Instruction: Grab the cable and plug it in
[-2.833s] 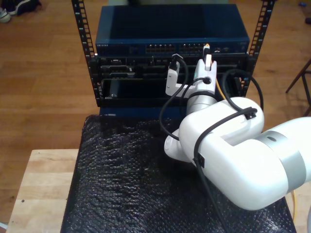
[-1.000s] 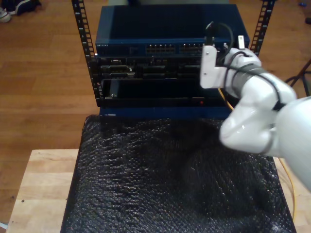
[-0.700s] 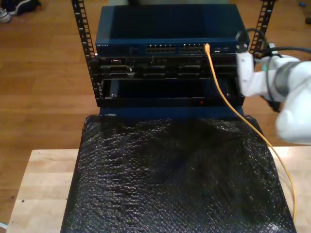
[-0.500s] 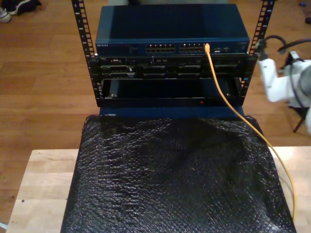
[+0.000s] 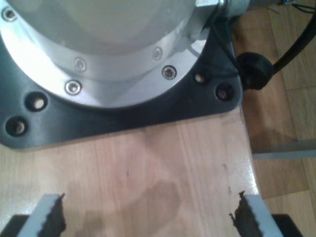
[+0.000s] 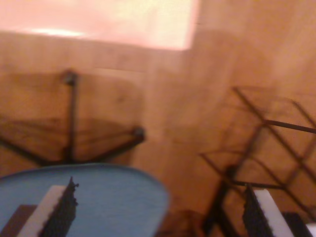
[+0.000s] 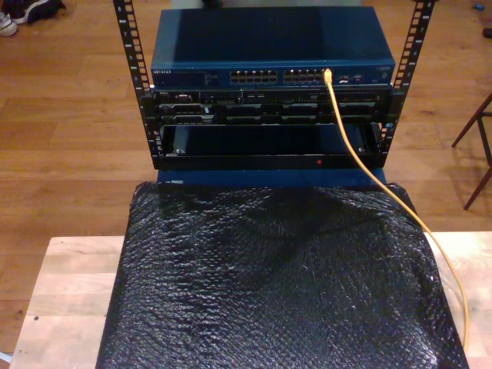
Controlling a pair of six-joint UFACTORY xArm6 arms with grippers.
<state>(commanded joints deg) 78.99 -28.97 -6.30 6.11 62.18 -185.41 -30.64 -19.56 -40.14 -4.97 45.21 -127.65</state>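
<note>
Cable [image 7: 361,157] of yellow colour is plugged into a port in the row of ports on the front of the blue network switch [image 7: 270,46], toward the exterior view's right end of that row; from there it runs down across the front of the black rack [image 7: 269,123], passes over the black bubble-wrap mat [image 7: 269,284] at its corner on the exterior view's right, and follows the mat's edge down to the bottom of the picture; the mat covers the wooden bench [image 7: 69,292], which shows bare at the exterior view's left.

The first tool [image 5: 148,217] is released, its two toothed fingers [image 5: 49,217] standing far apart with nothing between them; below it is the pale wood of a bench [image 5: 163,168], and just beyond stands the round metal base of an arm [image 5: 98,54] on a dark plate with bolts.

The second tool [image 6: 160,212] is released too, fingers [image 6: 61,210] wide and holding nothing; its view is blurred, with the wooden floor [image 6: 173,98], a blue rounded surface [image 6: 108,197] and dark thin legs of some furniture [image 6: 261,148]; I cannot tell what these are.
</note>
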